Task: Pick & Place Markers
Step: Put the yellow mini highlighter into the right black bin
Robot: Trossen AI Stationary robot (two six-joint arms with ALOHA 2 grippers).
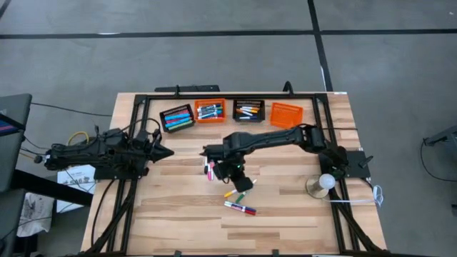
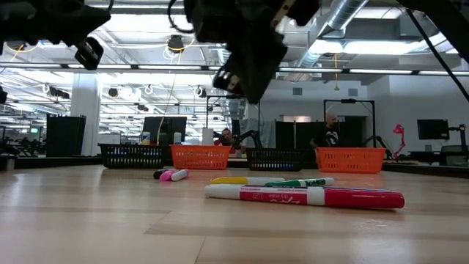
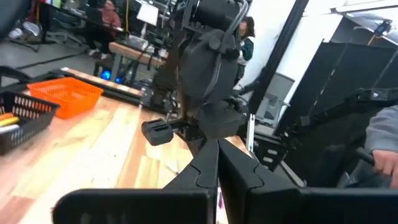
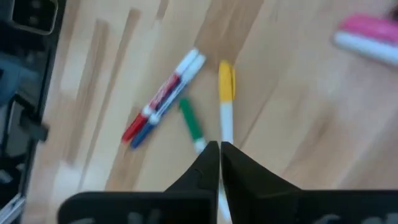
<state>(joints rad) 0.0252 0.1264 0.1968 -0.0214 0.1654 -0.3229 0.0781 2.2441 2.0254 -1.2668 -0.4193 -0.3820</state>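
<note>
1. Four mesh baskets (image 1: 177, 118) are lined along the table's (image 1: 285, 221) far edge; three hold markers (image 1: 209, 111), the rightmost orange basket (image 1: 286, 114) none.
2. Loose markers: pink (image 1: 210, 170), yellow (image 1: 230, 193), green (image 1: 240, 197), red (image 1: 241, 208) lie nearer than the baskets.
3. The right gripper (image 1: 233, 171) is clenched, empty, above them.
4. The left gripper (image 1: 168, 152) is clenched, left of the pink marker.

text: none legible | red marker (image 2: 304, 196) label: print too blurred to read

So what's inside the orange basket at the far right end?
The right-end orange basket looks empty from above; only its mesh floor shows. The other orange basket holds markers.
</note>
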